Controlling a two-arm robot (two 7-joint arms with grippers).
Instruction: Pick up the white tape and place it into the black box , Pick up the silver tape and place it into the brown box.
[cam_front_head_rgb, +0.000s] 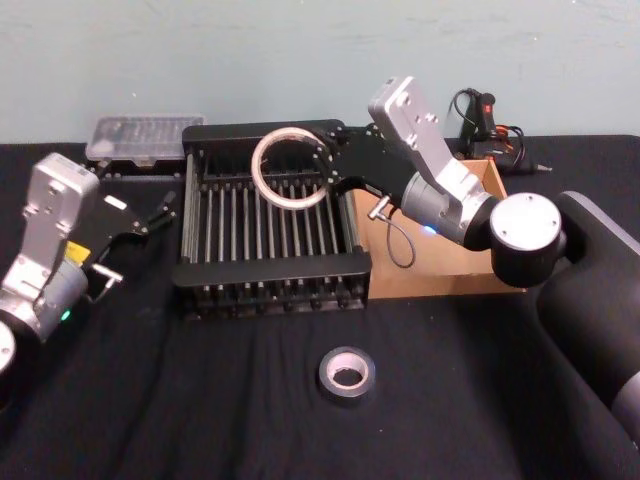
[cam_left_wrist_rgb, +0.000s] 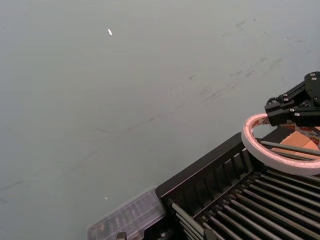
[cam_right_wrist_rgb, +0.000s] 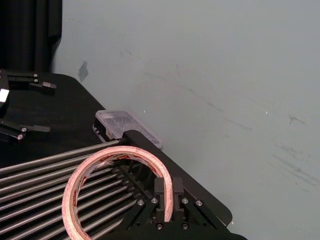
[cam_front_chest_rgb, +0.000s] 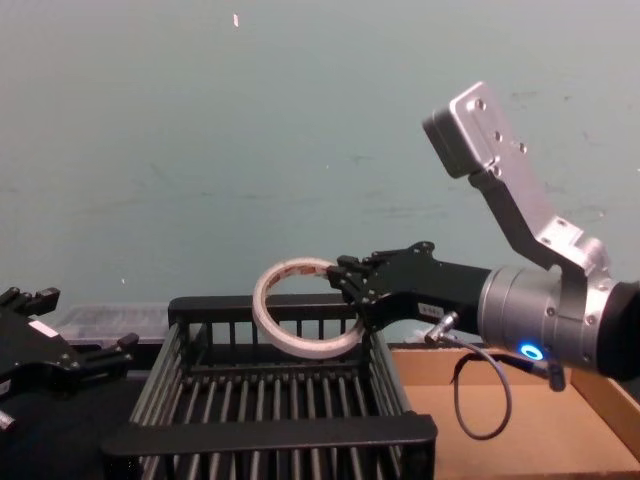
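Left gripper (cam_front_head_rgb: 128, 232), frame left, jaws spread, empty. Centre: right gripper (cam_front_chest_rgb: 352, 290), jaws clamped on the white tape (cam_front_chest_rgb: 303, 308) above the black box (cam_front_chest_rgb: 271, 432); lower before releasing. Silver tape (cam_front_head_rgb: 347, 372) lies lower centre on the worktop.

My right pincer (cam_front_chest_rgb: 347, 283) is clamped on the rim of the white tape (cam_front_head_rgb: 290, 168), a thin whitish ring with red marks on its inner core, held tilted above the far part of the black box (cam_front_head_rgb: 270, 290). That box, a slatted crate with barred sides and broad flat rims, sits directly below my fingertips (cam_right_wrist_rgb: 176, 189). The brown box (cam_front_head_rgb: 478, 272), a shallow tan cardboard tray, lies under my right arm, just behind the pincer and touching the crate's side. The silver tape (cam_front_head_rgb: 347, 372), a thick dark grey roll with a lighter core, lies flat on the black cloth, well apart from my pincer, on the near side of the crate
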